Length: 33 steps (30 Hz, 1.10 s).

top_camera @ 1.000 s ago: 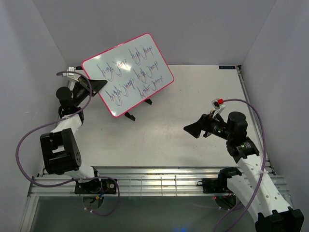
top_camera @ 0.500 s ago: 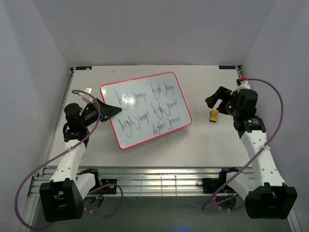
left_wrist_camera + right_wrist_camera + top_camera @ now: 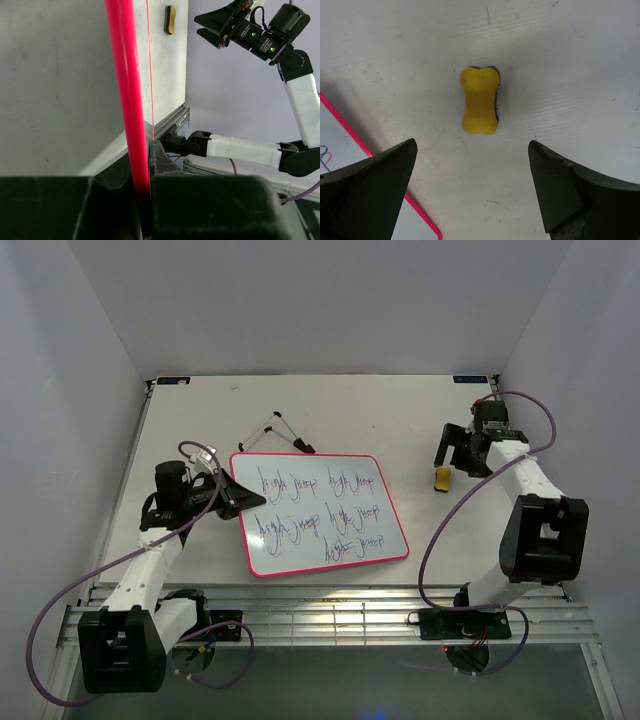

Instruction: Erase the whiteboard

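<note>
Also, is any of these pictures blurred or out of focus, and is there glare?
Left wrist: the whiteboard rim, close to the lens, looks soft. Right wrist: the yellow eraser is crisp, the fingers in the corners slightly soft. Top view: a small patch of glare on the whiteboard's left part.

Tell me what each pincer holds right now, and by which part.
Left pincer is shut on the whiteboard, clamping the pink-red rim at its left short edge. Right pincer is open above the yellow eraser, holding nothing.
</note>
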Each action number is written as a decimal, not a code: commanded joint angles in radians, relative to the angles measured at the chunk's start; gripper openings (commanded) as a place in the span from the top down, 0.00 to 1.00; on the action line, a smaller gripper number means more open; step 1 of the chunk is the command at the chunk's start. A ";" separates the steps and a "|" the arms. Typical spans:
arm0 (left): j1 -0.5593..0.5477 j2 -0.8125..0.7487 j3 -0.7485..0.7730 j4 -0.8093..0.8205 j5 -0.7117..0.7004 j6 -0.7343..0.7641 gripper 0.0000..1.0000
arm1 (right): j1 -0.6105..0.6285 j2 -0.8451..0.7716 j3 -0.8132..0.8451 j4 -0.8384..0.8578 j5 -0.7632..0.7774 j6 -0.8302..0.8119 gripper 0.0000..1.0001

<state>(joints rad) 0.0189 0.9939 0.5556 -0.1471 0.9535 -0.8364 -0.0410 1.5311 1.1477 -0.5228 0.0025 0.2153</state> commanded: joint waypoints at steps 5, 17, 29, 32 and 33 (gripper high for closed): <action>-0.046 0.011 0.081 -0.209 -0.016 0.086 1.00 | 0.010 0.149 0.087 -0.045 0.105 -0.067 0.07; -0.053 0.058 0.040 -0.299 -0.041 0.213 1.00 | 0.076 0.274 0.135 -0.025 0.139 -0.068 0.28; -0.051 0.032 0.050 -0.305 -0.099 0.253 1.00 | 0.076 0.311 0.122 -0.010 0.156 -0.070 0.37; -0.051 0.025 0.049 -0.305 -0.099 0.260 1.00 | 0.078 0.316 0.118 0.000 0.156 -0.068 0.40; -0.053 0.023 0.049 -0.305 -0.099 0.263 1.00 | 0.076 0.313 0.113 0.004 0.156 -0.067 0.41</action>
<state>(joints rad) -0.0277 1.0439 0.5827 -0.4374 0.9466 -0.6727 0.0376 1.8416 1.2530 -0.5495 0.1379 0.1493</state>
